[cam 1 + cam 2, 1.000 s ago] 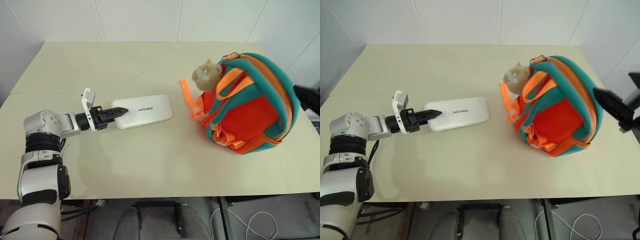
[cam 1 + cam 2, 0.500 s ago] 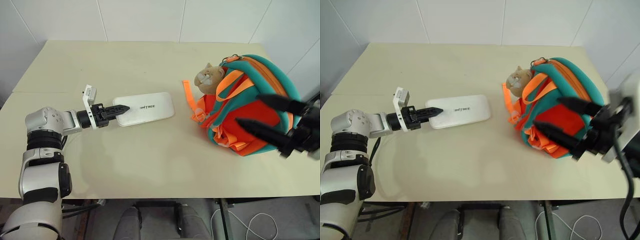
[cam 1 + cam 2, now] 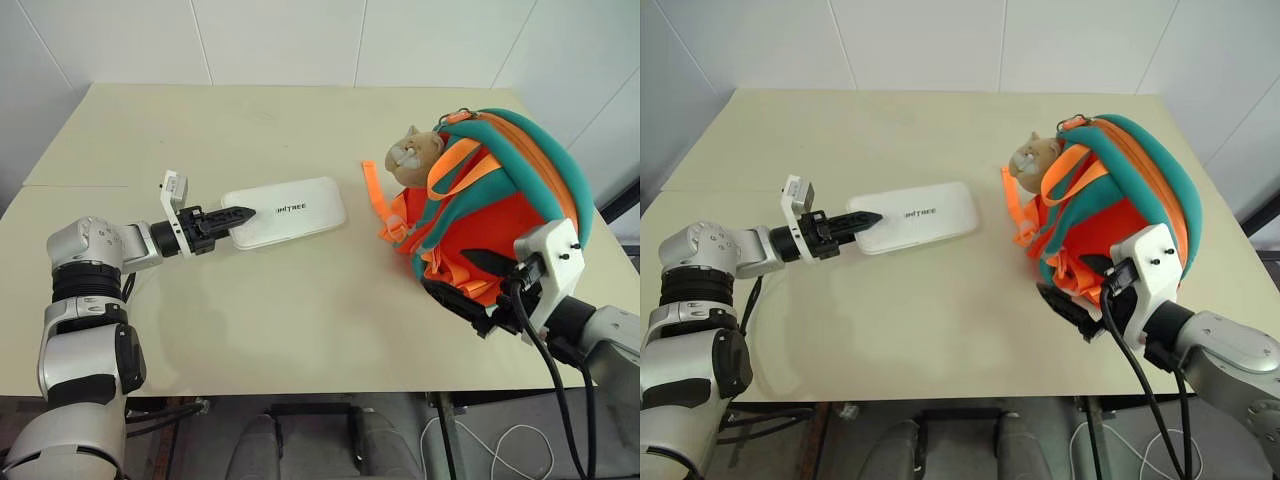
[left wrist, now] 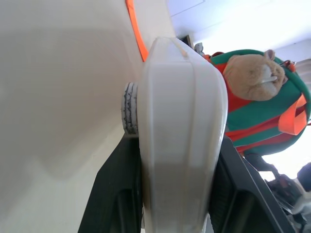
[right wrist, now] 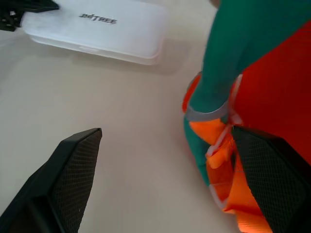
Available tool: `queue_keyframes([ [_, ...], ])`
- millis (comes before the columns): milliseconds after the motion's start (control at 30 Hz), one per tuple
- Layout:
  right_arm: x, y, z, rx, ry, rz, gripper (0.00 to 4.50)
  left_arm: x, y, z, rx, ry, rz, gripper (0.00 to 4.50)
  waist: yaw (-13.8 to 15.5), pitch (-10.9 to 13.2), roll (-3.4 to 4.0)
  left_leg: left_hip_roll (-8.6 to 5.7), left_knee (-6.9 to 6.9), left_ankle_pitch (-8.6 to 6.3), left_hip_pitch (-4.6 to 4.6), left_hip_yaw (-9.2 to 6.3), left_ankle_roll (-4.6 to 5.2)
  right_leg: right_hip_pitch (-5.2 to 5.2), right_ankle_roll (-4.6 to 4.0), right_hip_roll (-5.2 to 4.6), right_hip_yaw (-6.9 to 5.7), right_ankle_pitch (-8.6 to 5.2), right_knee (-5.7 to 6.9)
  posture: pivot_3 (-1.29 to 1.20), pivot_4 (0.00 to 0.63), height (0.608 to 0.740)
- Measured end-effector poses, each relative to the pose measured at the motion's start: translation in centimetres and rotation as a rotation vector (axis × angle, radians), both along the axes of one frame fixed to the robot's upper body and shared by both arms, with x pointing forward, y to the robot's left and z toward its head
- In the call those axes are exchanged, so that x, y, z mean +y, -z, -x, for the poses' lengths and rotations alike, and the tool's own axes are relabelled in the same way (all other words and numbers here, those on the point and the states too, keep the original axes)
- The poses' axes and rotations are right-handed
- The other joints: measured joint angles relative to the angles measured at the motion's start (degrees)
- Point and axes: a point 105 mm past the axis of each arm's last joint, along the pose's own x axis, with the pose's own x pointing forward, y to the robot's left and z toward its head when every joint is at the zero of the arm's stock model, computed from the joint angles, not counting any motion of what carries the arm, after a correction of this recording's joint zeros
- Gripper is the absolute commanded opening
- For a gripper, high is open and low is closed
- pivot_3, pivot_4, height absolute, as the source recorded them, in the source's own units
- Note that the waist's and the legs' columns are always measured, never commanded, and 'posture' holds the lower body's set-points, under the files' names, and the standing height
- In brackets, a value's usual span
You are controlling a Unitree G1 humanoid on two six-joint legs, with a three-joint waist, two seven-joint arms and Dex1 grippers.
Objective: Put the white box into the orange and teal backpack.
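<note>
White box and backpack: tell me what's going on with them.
The left gripper is shut on one end of the white box, which is held just above the table. The right gripper is open at the near side of the orange and teal backpack, whose plush toy faces the box. The box isn't in the backpack yet.

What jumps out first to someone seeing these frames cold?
The orange and teal backpack, standing bulky on the right of the table with a tan plush toy at its top. Next, the white box held above the table's middle, its left end clamped in the left gripper. The right gripper, jaws wide open, sits at the backpack's near lower side.
</note>
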Motion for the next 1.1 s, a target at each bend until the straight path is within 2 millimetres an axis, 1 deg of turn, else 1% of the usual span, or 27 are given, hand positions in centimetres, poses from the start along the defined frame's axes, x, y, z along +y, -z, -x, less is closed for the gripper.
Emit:
queue_keyframes([
  [33, 0.0, 0.2, -0.6, -0.016, 0.019, -0.014, 4.50, 0.0, -0.1, 0.2, -0.003, 0.001, 0.010, 1.27, -0.04, -0.02, -0.03, 0.01, -0.01, 0.00, 0.01, -0.02, 0.00, 0.00, 0.45, 0.02, -0.01, 0.24, 0.02, 0.00, 0.150, 0.740],
  [67, 0.0, 0.2, -1.1, -0.028, 0.032, -0.031, 4.50, -0.1, -0.2, 0.2, -0.002, 0.005, 0.024, 1.27, -0.03, -0.02, -0.03, 0.01, -0.02, 0.00, 0.00, -0.02, -0.01, -0.01, 0.53, 0.02, -0.01, 0.29, 0.03, 0.00, 0.150, 0.740],
  [133, 0.4, 0.1, -2.1, -0.064, 0.045, -0.070, 4.50, -0.2, -0.3, 0.5, -0.002, 0.009, 0.057, 1.27, -0.21, -0.02, -0.03, 0.03, -0.04, -0.01, 0.02, -0.01, -0.01, -0.04, 0.59, 0.04, -0.01, 0.32, 0.11, 0.00, 0.150, 0.740],
  [300, 1.6, -0.8, -3.5, -0.138, 0.033, -0.124, 4.50, -0.1, -1.1, 1.0, -0.019, 0.008, 0.110, 1.27, -0.06, -0.02, -0.03, 0.03, -0.03, 0.00, 0.04, -0.06, -0.03, -0.10, 0.57, 0.06, -0.03, 0.29, 0.33, 0.00, 0.150, 0.740],
  [467, 3.1, -1.1, -6.5, -0.175, 0.051, -0.192, 4.50, -0.2, -1.4, 1.3, -0.031, -0.003, 0.173, 1.27, -0.13, -0.02, -0.02, 0.02, 0.00, 0.10, 0.08, -0.09, -0.18, -0.11, 0.57, 0.06, -0.04, 0.30, 0.46, 0.00, 0.150, 0.740],
  [533, 3.4, -1.1, -7.3, -0.179, 0.066, -0.213, 4.12, 0.2, -1.6, 1.4, -0.044, -0.022, 0.182, 1.27, -0.12, -0.02, -0.03, 0.02, -0.01, 0.10, 0.08, -0.10, -0.18, -0.11, 0.56, 0.06, -0.04, 0.30, 0.49, 0.00, 0.150, 0.740],
  [600, 3.4, -1.2, -7.9, -0.189, 0.085, -0.229, 3.59, 0.3, -1.9, 1.5, -0.054, -0.030, 0.188, 1.27, -0.11, -0.02, -0.02, 0.02, -0.02, 0.10, 0.08, -0.10, -0.19, -0.11, 0.57, 0.06, -0.04, 0.30, 0.48, 0.00, 0.150, 0.740],
  [700, 3.7, -1.4, -8.1, -0.200, 0.083, -0.236, 2.52, 0.4, -1.9, 1.7, -0.060, -0.040, 0.193, 1.27, -0.12, -0.02, -0.02, 0.02, -0.02, 0.10, 0.08, -0.09, -0.19, -0.11, 0.57, 0.05, -0.04, 0.30, 0.49, 0.00, 0.150, 0.740],
  [733, 3.9, -1.5, -8.0, -0.202, 0.070, -0.240, 2.27, 0.5, -1.9, 1.8, -0.063, -0.047, 0.190, 1.27, -0.13, -0.02, -0.02, 0.02, -0.02, 0.10, 0.08, -0.09, -0.19, -0.11, 0.57, 0.05, -0.04, 0.30, 0.49, 0.00, 0.150, 0.740],
  [767, 4.0, -1.6, -8.0, -0.202, 0.060, -0.241, 1.80, 0.6, -2.0, 1.9, -0.067, -0.049, 0.190, 1.27, -0.17, -0.02, -0.02, 0.02, -0.02, 0.10, 0.08, -0.09, -0.19, -0.11, 0.57, 0.06, -0.04, 0.30, 0.50, 0.00, 0.150, 0.740],
  [933, 5.1, -2.2, -7.6, -0.193, -0.022, -0.251, 0.16, 0.9, -2.7, 2.0, -0.105, -0.066, 0.179, 1.27, -0.33, -0.02, -0.02, 0.02, -0.02, 0.11, 0.12, -0.09, -0.19, -0.11, 0.57, 0.06, -0.04, 0.30, 0.53, 0.00, 0.150, 0.740],
  [967, 5.4, -2.6, -7.4, -0.198, -0.044, -0.255, 0.01, 0.9, -2.7, 2.0, -0.110, -0.070, 0.176, 1.27, -0.38, -0.02, -0.02, 0.02, -0.02, 0.11, 0.12, -0.08, -0.19, -0.11, 0.57, 0.06, -0.04, 0.30, 0.52, 0.00, 0.150, 0.740],
  [1033, 6.1, -3.2, -7.0, -0.204, -0.094, -0.265, 0.00, 1.2, -2.5, 2.1, -0.119, -0.082, 0.163, 1.27, -0.45, -0.02, -0.02, 0.03, -0.05, 0.11, 0.12, -0.08, -0.19, -0.11, 0.56, 0.06, -0.04, 0.30, 0.51, 0.00, 0.150, 0.740],
  [1100, 7.3, -3.9, -6.3, -0.195, -0.185, -0.276, 0.00, 2.0, -2.4, 2.4, -0.152, -0.107, 0.125, 1.27, -0.73, -0.01, -0.02, 0.05, -0.10, 0.10, 0.09, -0.06, -0.20, -0.19, 0.55, 0.06, -0.03, 0.29, 0.51, 0.00, 0.150, 0.740],
])
